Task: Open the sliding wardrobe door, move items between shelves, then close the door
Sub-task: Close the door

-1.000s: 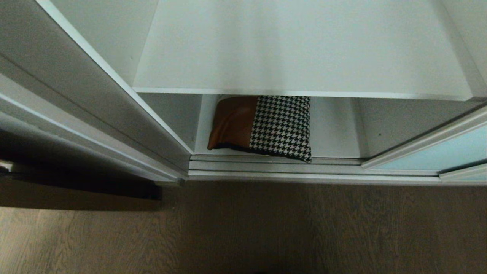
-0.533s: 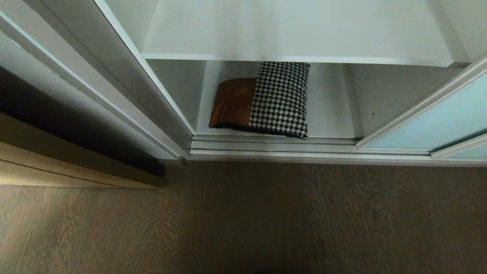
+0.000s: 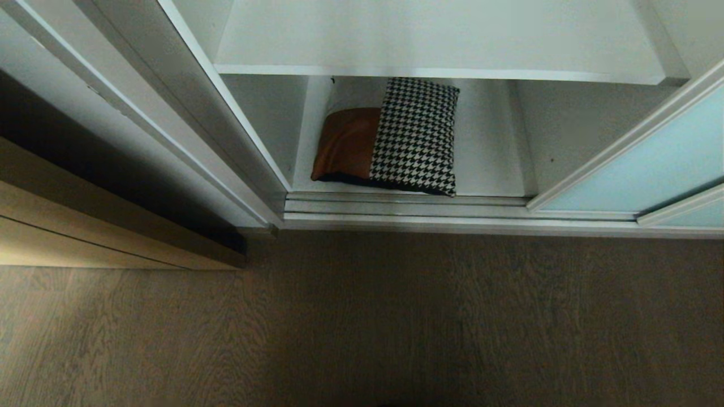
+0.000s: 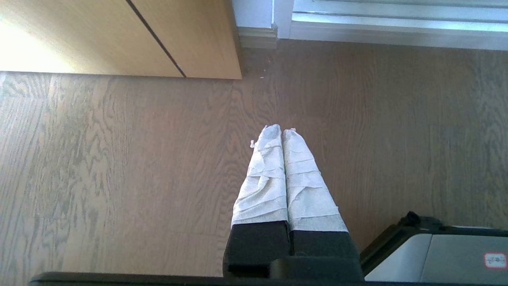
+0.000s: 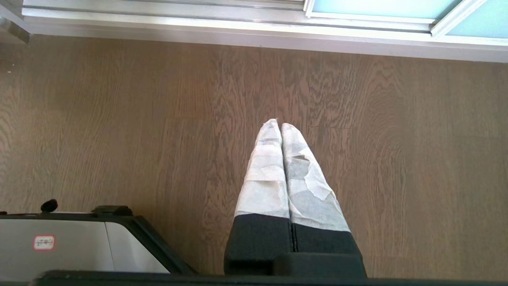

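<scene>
The cushion (image 3: 390, 138), tan-brown on one side and houndstooth on the other, lies flat on the bottom shelf (image 3: 489, 164) near its left end. An upper white shelf (image 3: 441, 34) overhangs it and hides its far edge. The sliding wardrobe door (image 3: 639, 169) of pale aqua glass stands slid to the right, leaving the opening bare. Neither arm shows in the head view. My left gripper (image 4: 281, 131) hangs shut over the wood floor, holding nothing. My right gripper (image 5: 279, 125) is likewise shut and empty above the floor, short of the door track (image 5: 238, 28).
A light wooden door (image 3: 85, 237) stands at the left, beside the wardrobe's white side panel (image 3: 186, 113). The silver floor track (image 3: 407, 206) runs along the wardrobe front. My own base (image 4: 444, 254) shows beside each gripper. Wood floor (image 3: 396, 316) lies between me and the wardrobe.
The whole head view has shifted: the wardrobe sits higher in the picture, more of the cushion shows under the upper shelf, and more of the wooden door's light face shows at the left. The cushion itself has not moved.
</scene>
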You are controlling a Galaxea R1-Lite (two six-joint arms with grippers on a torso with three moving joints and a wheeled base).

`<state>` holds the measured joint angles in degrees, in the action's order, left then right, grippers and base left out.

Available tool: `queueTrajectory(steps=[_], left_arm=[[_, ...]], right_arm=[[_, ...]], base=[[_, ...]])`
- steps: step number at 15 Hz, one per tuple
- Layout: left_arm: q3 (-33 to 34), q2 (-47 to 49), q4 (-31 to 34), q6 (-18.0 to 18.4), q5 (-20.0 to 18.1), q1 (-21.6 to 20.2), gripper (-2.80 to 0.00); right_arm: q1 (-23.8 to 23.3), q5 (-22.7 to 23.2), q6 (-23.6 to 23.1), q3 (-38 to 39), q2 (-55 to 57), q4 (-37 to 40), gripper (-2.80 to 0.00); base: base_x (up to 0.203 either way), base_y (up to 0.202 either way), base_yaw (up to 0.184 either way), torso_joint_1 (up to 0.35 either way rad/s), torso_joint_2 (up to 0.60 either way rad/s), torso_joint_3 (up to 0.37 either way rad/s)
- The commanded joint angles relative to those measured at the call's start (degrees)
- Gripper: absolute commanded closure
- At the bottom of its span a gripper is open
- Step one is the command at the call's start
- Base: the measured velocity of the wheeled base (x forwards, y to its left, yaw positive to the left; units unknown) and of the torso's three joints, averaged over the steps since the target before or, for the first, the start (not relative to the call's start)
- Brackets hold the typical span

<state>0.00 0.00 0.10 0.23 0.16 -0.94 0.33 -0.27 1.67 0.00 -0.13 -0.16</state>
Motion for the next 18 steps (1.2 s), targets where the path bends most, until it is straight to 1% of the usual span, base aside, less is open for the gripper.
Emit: queueTrajectory(steps=[1,8,9,18], left_arm=[[0.1,0.1,0.0,0.0,0.0,0.0,0.0],[0.1,0.1,0.0,-0.1,0.1,0.0,0.0],[0.0,0.1,0.0,-0.1,0.0,0.0,0.0],[0.0,0.1,0.0,-0.1,0.1,0.0,0.0]], right_arm=[[0.0,0.0,0.0,0.0,0.0,0.0,0.0],[0.0,0.0,0.0,0.0,0.0,0.0,0.0],[0.0,0.0,0.0,0.0,0.0,0.0,0.0],[0.0,0.0,0.0,0.1,0.0,0.0,0.0]], base=[[0.0,0.0,0.0,0.0,0.0,0.0],[0.0,0.0,0.0,0.0,0.0,0.0],[0.004,-0.096,0.004,0.012,0.0,0.0],[0.0,-0.192,0.001,0.004,0.0,0.0]])
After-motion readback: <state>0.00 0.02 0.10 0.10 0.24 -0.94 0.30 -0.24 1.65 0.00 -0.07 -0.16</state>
